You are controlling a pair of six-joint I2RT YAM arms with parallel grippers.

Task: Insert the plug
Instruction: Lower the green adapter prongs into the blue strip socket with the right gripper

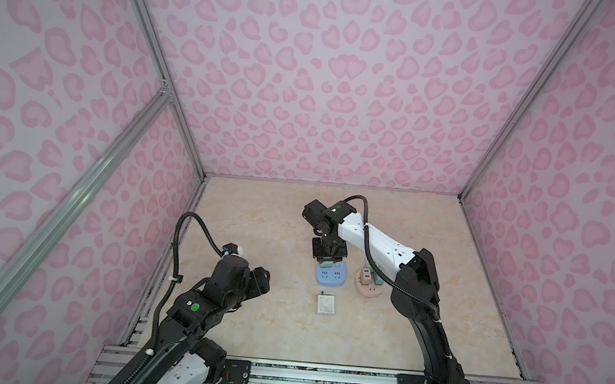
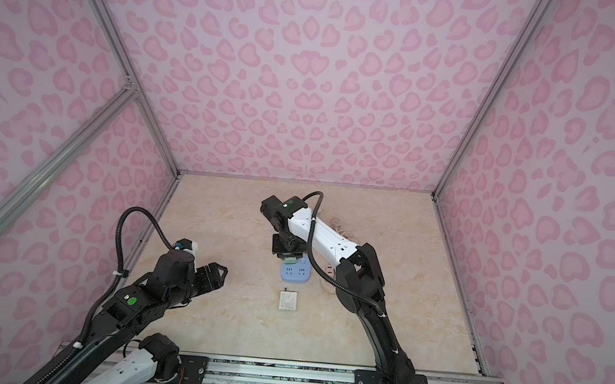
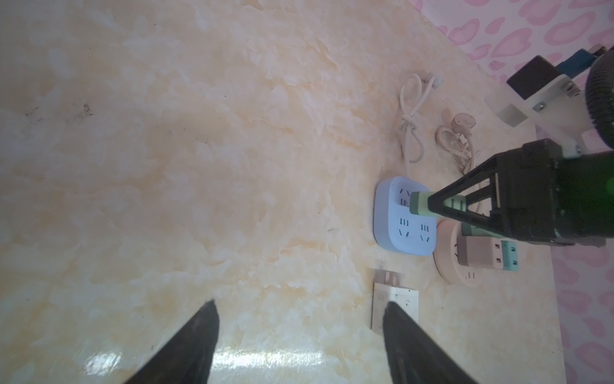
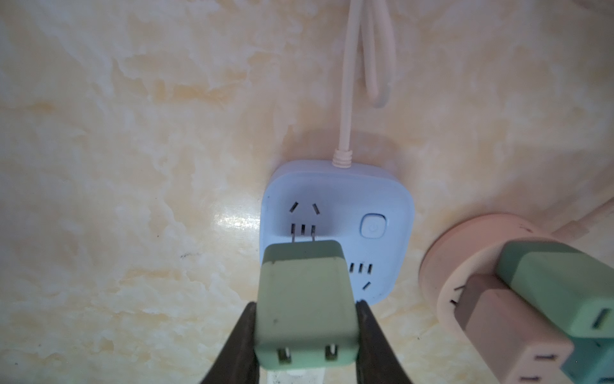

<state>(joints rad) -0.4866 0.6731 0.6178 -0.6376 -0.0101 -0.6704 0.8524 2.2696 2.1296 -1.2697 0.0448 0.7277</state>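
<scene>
Right wrist view: small green plastic plug (image 4: 299, 282) is pinched by its flat sides in the right gripper (image 4: 307, 304), prongs at the pale-blue square socket block (image 4: 382, 192), tabletop (image 4: 133, 166) centre. Likely light, rigid, slick. The left gripper (image 3: 299, 304) is spread open, empty.

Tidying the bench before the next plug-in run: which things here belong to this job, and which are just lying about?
In the job: green plug, clamped in the right gripper; blue socket block, prongs at its slots.
Lying about: pink round socket with mauve adapter and teal adapter; white square plate; open left gripper.
</scene>
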